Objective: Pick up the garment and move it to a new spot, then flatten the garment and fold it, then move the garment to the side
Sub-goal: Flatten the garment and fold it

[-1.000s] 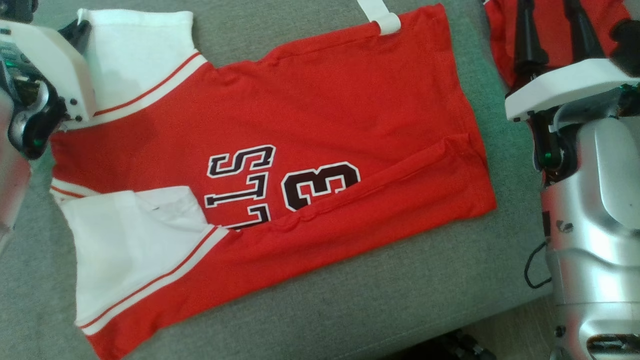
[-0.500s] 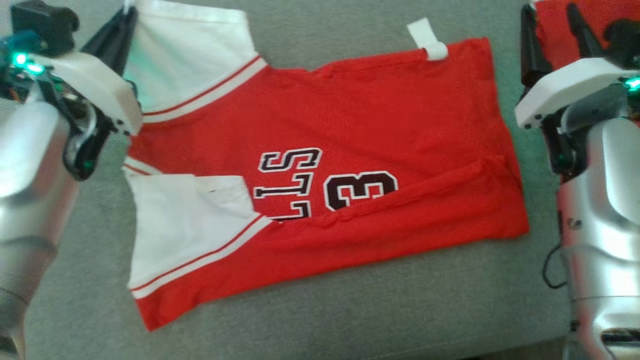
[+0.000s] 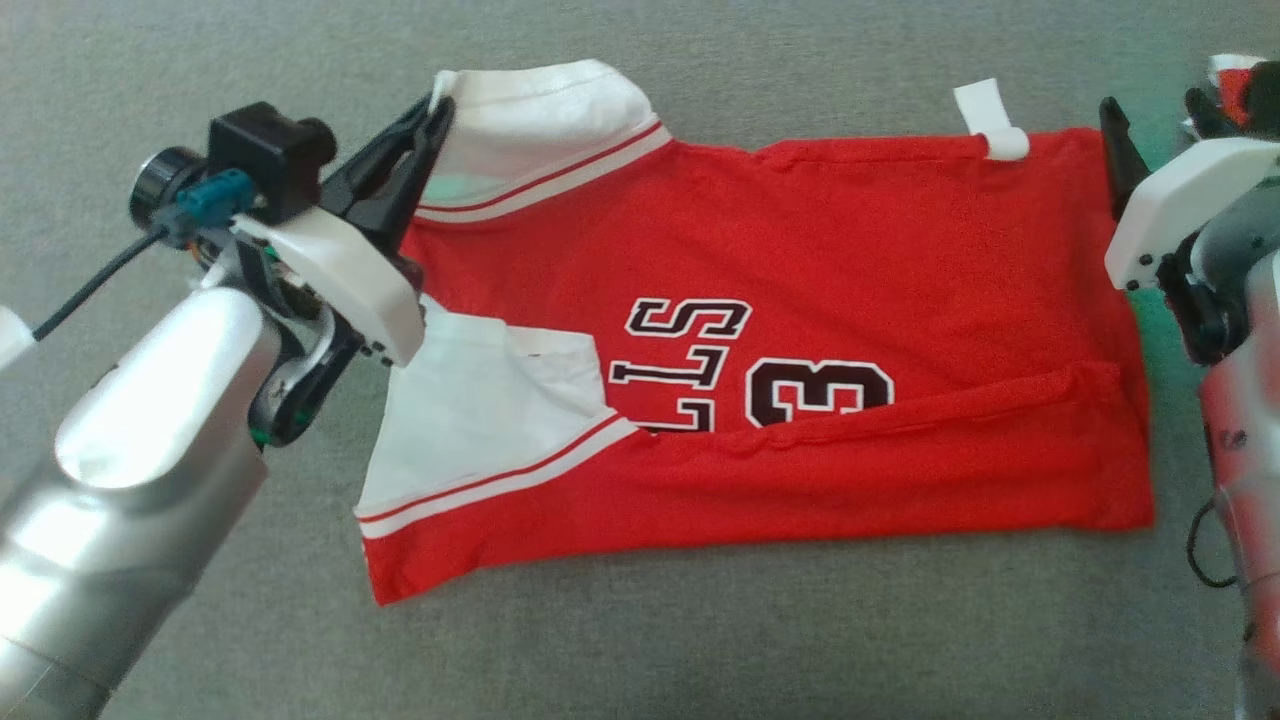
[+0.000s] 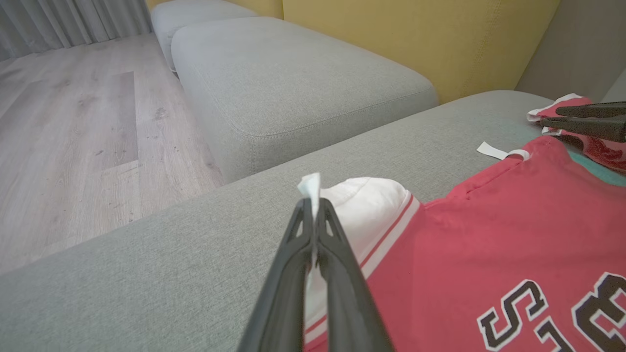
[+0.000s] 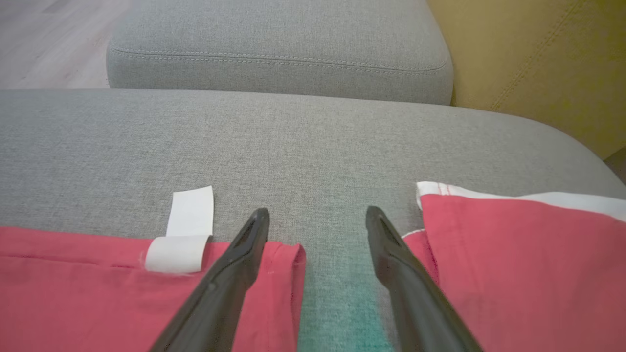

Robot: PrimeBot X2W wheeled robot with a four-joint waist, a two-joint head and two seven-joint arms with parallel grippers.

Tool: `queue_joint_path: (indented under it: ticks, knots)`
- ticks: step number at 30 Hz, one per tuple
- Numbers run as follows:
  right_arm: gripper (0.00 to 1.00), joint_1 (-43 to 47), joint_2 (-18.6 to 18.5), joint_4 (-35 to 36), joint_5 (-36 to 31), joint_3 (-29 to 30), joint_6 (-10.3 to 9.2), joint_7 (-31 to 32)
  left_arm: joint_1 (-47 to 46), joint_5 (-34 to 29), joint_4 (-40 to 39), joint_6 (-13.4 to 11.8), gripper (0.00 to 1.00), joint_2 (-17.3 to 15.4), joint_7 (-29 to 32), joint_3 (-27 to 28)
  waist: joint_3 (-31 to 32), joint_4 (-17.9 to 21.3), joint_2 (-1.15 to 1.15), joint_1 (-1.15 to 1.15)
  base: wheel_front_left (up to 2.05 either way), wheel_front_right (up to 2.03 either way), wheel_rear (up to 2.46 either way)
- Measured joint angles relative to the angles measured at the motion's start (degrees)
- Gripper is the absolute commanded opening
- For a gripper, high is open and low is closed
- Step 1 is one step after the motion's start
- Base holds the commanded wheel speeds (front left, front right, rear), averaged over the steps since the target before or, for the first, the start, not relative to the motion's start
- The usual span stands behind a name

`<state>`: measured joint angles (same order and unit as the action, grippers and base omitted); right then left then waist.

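The left gripper (image 3: 438,104) is clamped on the edge of the white sleeve (image 3: 540,110) at the upper left of the head view. The left wrist view shows a sliver of white cloth poking out between its closed tips (image 4: 313,205). The right gripper (image 5: 318,215) stands wide and holds nothing, its two dark fingers straddling bare cushion at the lower middle of the right wrist view. Everything rests on a grey sofa seat (image 3: 700,640). The red jersey (image 3: 800,250) lies flat across the centre of the head view, with its lower long edge already turned in over the lettering, so the fold looks to be the step in hand, about halfway done. The upper long edge appears to be next. For that the right gripper probably needs to drop and close on the hem corner (image 5: 288,259), which lies just beside and partly under its left finger, before both arms carry that edge toward the bottom of the frame together. A second red garment (image 5: 513,254) lies just beside the other finger and should not be caught by it. A small white label (image 3: 985,115) sticks out from the jersey's upper edge, near the right gripper.
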<state>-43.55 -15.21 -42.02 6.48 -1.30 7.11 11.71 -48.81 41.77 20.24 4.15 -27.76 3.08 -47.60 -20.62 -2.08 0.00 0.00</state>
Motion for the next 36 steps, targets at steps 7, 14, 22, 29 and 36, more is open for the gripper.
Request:
queue_joint_path:
  ticks: [7, 14, 22, 29, 36]
  knots:
    - [1.0, -2.9, -1.0, -7.1, 1.7, -2.2, 0.0, 1.9, 0.1, -0.5, -5.2, -1.7, 0.0, -0.6, 1.2, -0.5, -1.2, -1.9, 0.0, 0.0, 0.0, 0.0, 0.0]
    - [1.0, -5.6, -2.0, -11.7, 2.3, -4.4, 0.0, 3.1, 0.1, -0.5, -6.8, -2.7, 0.0, -1.9, 2.0, -0.5, -1.7, -2.3, 0.0, 0.0, 0.0, 0.0, 0.0]
    - [0.0, -8.1, -1.1, -14.4, 3.4, -7.5, 0.0, 2.5, 0.1, -0.4, -5.6, -3.2, 0.0, -2.2, 2.0, -0.3, -1.8, -1.2, 0.0, 0.0, 0.0, 0.0, 0.0]
    - [0.0, -10.6, -0.1, -13.9, 8.4, -7.9, 0.0, -1.3, -1.6, 2.0, -0.7, -4.2, 0.0, -2.3, 1.1, 3.4, -1.6, 0.6, 0.0, 0.0, 0.0, 0.0, 0.0]
    - [0.0, -16.1, 0.7, -11.3, 12.5, -8.3, 0.0, -6.3, -9.3, -0.2, 6.1, -4.0, 0.0, -1.6, -1.4, 4.2, -2.4, 2.3, 0.0, 0.0, 0.0, 0.0, 0.0]
